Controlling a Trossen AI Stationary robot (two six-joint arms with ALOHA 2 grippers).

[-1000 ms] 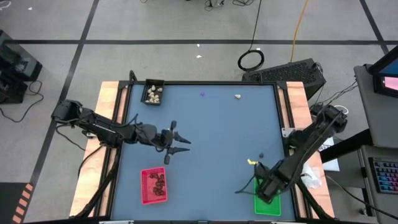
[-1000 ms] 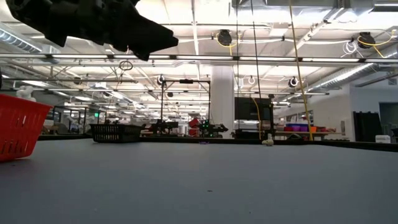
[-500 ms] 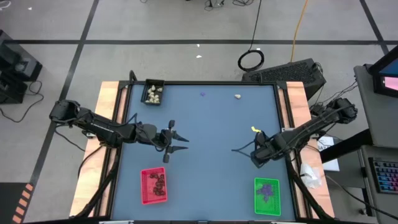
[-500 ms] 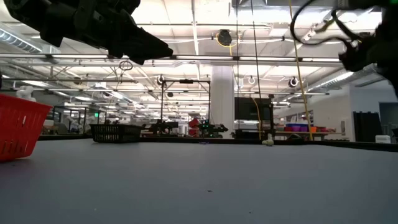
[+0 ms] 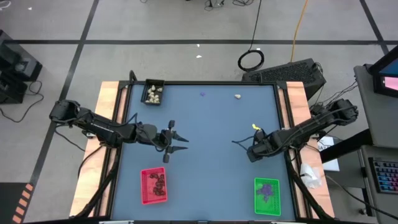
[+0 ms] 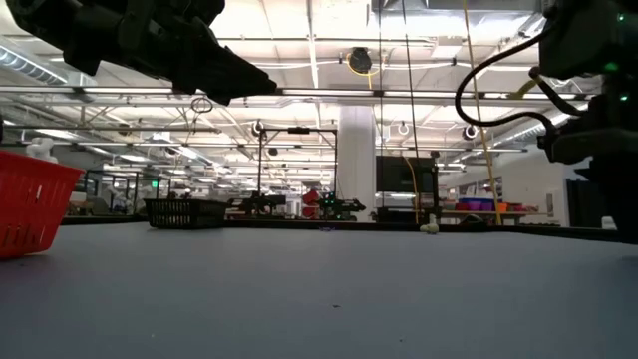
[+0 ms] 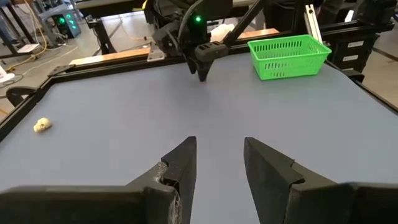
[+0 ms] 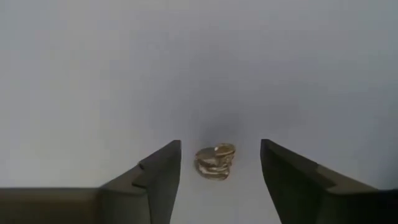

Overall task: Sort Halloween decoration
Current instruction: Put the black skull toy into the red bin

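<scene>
Right wrist view alone shows a gold-brown lump [image 8: 216, 162] between the right gripper [image 8: 221, 163]'s wide fingers; left gripper [image 5: 180, 140] hovers open, empty, over the blue table [image 5: 211, 124].

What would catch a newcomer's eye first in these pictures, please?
Probably the right gripper, jaws open, poised over a small golden trinket on the blue table right of centre. Next, the bright trays: a red tray and green tray at the near edge, and a black tray of cream-white lumps at the far left corner.
</scene>
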